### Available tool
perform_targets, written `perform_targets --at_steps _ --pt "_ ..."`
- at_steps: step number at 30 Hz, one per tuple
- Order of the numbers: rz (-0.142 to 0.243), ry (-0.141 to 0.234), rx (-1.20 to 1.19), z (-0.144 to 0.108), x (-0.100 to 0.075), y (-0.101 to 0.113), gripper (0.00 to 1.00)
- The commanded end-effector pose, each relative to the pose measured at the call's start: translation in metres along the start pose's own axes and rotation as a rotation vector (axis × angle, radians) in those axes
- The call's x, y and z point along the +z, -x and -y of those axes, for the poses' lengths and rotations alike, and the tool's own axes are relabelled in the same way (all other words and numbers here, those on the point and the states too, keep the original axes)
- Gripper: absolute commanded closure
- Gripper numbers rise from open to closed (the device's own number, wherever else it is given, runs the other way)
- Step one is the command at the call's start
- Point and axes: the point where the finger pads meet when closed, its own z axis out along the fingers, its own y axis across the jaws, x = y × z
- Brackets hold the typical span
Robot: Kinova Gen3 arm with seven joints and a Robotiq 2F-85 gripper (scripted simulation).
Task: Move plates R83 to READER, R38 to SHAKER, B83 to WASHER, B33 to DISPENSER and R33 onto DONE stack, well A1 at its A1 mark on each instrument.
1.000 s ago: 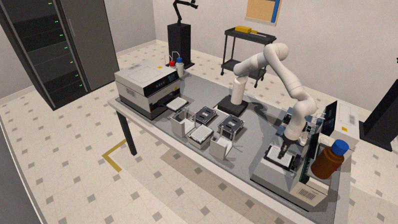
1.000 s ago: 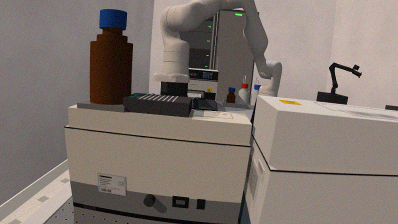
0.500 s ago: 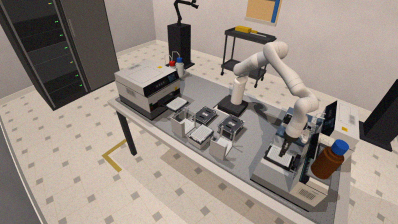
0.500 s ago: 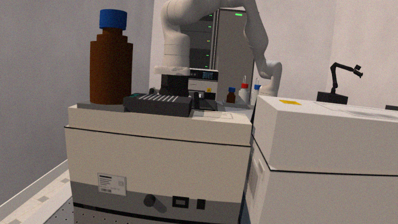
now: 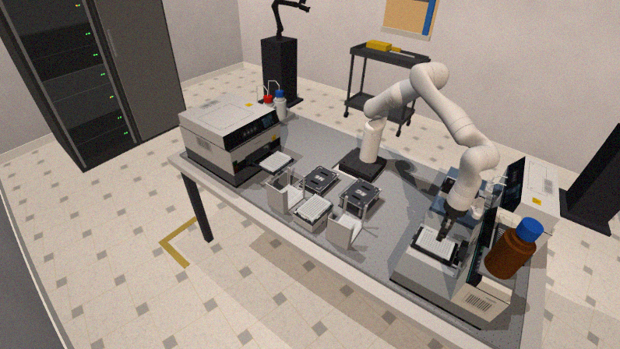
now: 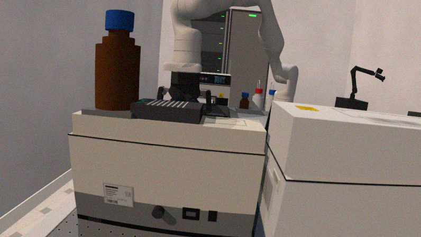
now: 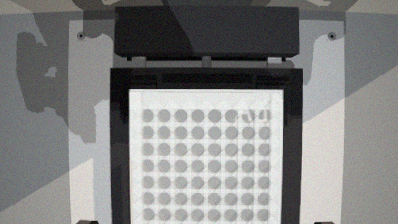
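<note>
A white well plate [image 5: 434,243] [image 7: 205,160] lies flat in the black nest [image 7: 119,150] of the front right instrument [image 5: 427,277] [image 6: 164,164], the one that carries the brown bottle. Its label is too small to read. My gripper [image 5: 442,236] [image 6: 184,98] points straight down over the middle of this plate, close above it. Its fingers are wide open, apart from the plate, and hold nothing. In the wrist view only the fingertips show, at the bottom corners. The instrument's black head [image 7: 205,30] [image 6: 167,110] sits just beyond the plate's far short end.
A brown bottle [image 5: 512,251] [image 6: 117,67] stands close to my right. A second white instrument [image 6: 347,147] adjoins it. At mid-table are two stack racks [image 5: 280,197] [image 5: 343,229], a plate [image 5: 313,208] between them, nests N6 [image 5: 321,178] and RG [image 5: 358,196], and a plate [image 5: 275,161] on the far-left instrument's drawer.
</note>
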Motion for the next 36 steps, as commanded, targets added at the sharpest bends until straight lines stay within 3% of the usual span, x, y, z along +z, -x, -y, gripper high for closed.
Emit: perform_targets --at_steps 1,36 --pt "-0.008 -0.001 -0.002 0.002 -0.009 -0.003 0.00" --pt "-0.007 0.000 -0.008 0.000 -0.051 -0.001 0.00"
